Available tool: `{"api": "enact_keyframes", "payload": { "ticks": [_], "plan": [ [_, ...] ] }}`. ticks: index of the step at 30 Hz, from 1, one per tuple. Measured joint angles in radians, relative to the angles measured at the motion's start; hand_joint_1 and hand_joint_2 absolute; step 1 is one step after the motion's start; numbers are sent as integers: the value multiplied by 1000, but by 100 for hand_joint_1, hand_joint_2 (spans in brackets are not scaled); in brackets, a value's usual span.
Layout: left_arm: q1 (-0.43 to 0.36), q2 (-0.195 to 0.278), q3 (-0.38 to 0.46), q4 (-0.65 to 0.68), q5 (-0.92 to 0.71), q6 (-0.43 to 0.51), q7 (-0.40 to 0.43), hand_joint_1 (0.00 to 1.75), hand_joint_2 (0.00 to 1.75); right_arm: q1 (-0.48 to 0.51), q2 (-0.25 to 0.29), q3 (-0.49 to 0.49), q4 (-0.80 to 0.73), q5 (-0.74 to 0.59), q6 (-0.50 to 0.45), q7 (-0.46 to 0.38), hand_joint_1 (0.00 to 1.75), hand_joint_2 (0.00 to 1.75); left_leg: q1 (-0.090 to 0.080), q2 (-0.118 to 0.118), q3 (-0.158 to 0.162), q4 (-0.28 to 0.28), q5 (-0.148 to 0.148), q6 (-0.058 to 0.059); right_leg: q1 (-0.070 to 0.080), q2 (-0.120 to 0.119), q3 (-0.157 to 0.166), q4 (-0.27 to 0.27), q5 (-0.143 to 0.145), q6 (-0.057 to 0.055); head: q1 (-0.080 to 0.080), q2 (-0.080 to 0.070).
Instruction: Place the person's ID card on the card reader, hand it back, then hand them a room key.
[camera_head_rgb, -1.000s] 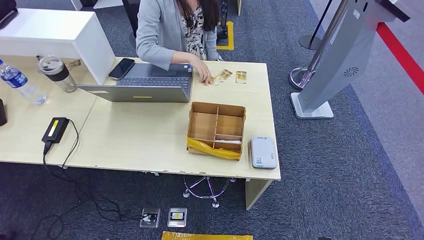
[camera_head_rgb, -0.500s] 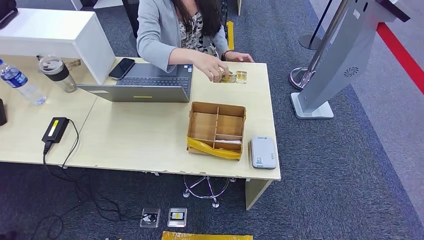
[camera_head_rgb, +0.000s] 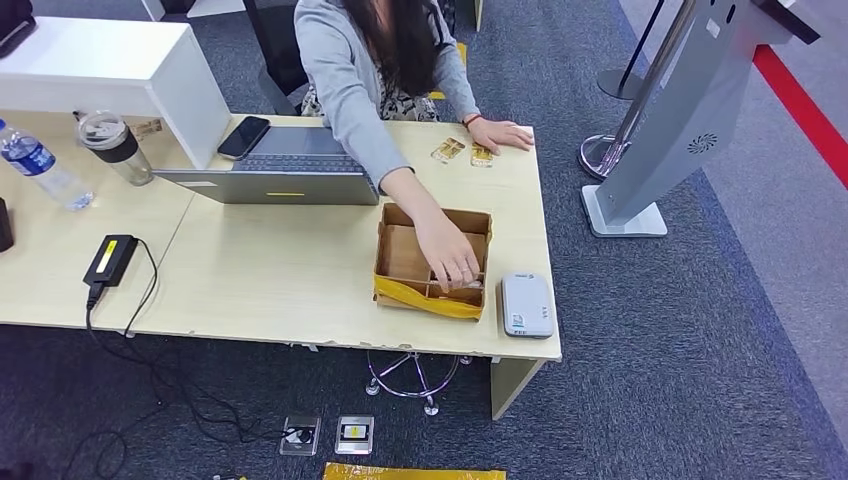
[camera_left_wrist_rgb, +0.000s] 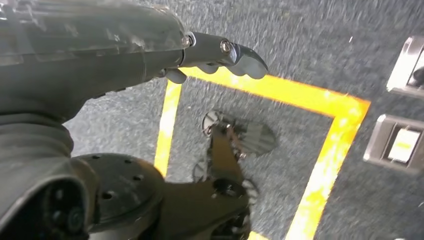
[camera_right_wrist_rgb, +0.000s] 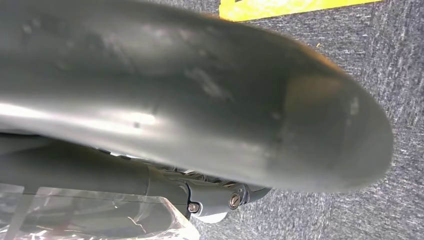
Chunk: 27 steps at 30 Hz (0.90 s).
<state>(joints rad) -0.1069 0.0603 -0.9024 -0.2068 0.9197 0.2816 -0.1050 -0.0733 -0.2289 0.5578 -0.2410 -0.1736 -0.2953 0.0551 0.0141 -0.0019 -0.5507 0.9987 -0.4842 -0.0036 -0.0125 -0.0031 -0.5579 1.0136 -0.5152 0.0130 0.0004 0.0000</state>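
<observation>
Meanwhile a person's hand reaches into the divided cardboard box; my left hand is empty, and I cannot tell my right hand's state.

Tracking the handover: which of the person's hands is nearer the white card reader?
Right hand: it reaches into the divided cardboard box beside the white card reader. The left hand rests at the table's far edge, beside the gold cards.

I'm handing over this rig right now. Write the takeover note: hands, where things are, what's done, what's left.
Left hand: hangs over the floor, holding nothing; right hand: too close to the camera to judge.
Person's hand reaches into the cardboard organizer; their other hand rests by two cards at the far desk edge.
Card reader sits bare beside the organizer.
Done: nothing.
Left: read ID, return it, hand over key.
</observation>
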Motion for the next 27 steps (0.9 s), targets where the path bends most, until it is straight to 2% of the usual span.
{"api": "enact_keyframes", "payload": {
  "ticks": [27],
  "plan": [
    [-5, 0, -34, 17, -55, 11, 49, 0, 0, -4, -3, 34, 7, 32, 15, 11, 0, 0, 0, 0, 0, 0, 0, 0, 0, 0, 0, 0, 0, 0, 0, 0]
  ]
}}
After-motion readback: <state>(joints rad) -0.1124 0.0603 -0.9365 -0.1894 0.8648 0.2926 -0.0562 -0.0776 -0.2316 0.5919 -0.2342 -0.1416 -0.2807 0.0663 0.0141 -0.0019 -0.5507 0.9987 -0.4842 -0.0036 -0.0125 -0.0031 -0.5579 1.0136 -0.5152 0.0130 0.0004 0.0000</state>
